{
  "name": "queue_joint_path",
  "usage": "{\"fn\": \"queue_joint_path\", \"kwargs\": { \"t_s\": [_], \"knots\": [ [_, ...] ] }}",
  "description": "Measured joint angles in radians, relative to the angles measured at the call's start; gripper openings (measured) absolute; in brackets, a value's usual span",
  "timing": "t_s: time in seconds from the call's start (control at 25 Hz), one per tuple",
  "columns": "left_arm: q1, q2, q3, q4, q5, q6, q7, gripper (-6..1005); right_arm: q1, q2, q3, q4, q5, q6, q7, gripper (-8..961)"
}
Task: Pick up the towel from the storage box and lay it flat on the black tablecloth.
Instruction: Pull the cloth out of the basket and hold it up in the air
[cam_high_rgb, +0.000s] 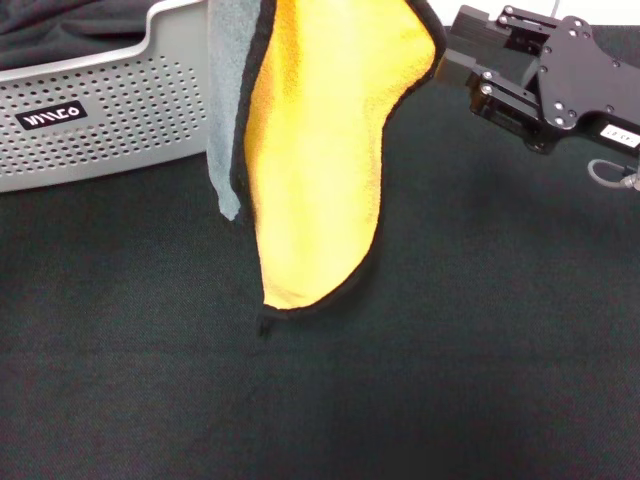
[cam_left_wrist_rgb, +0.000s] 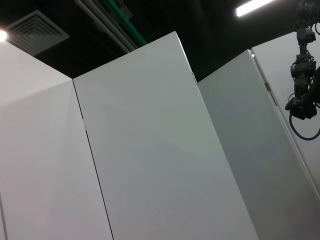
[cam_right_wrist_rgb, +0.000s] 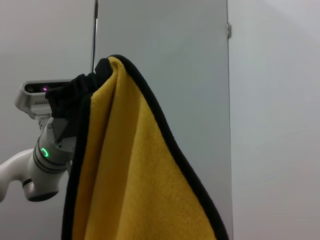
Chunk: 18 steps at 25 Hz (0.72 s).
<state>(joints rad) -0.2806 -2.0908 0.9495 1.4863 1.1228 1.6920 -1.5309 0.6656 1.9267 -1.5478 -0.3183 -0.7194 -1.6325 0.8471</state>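
The orange-yellow towel (cam_high_rgb: 315, 150) with black edging hangs folded in the air, its grey reverse (cam_high_rgb: 225, 100) showing on the left. Its lower tip reaches down to the black tablecloth (cam_high_rgb: 470, 350); I cannot tell if it touches. My right gripper (cam_high_rgb: 445, 50) at the upper right is part open beside the towel. The right wrist view shows the towel (cam_right_wrist_rgb: 135, 180) hanging close in front of the camera. The light grey storage box (cam_high_rgb: 110, 120) stands at the back left, just left of the towel. My left gripper, out of the head view, holds the towel's top.
A dark cloth (cam_high_rgb: 60, 30) lies inside the storage box. The tablecloth spreads across the whole front and right. The left wrist view shows white wall panels (cam_left_wrist_rgb: 150, 150) and a dark ceiling. My left arm (cam_right_wrist_rgb: 42, 97) shows behind the towel.
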Motion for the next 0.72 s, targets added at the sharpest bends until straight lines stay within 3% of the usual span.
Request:
{"fn": "queue_joint_path", "kwargs": {
  "t_s": [0.56, 0.72],
  "knots": [
    [0.0, 0.0, -0.002, 0.0, 0.0, 0.0, 0.0, 28, 0.027, 0.011, 0.002, -0.003, -0.051, 0.021, -0.003, 413],
    [0.002, 0.0, -0.002, 0.0, 0.0, 0.0, 0.0, 28, 0.015, 0.016, 0.023, -0.004, -0.051, 0.017, -0.019, 299]
  ]
}}
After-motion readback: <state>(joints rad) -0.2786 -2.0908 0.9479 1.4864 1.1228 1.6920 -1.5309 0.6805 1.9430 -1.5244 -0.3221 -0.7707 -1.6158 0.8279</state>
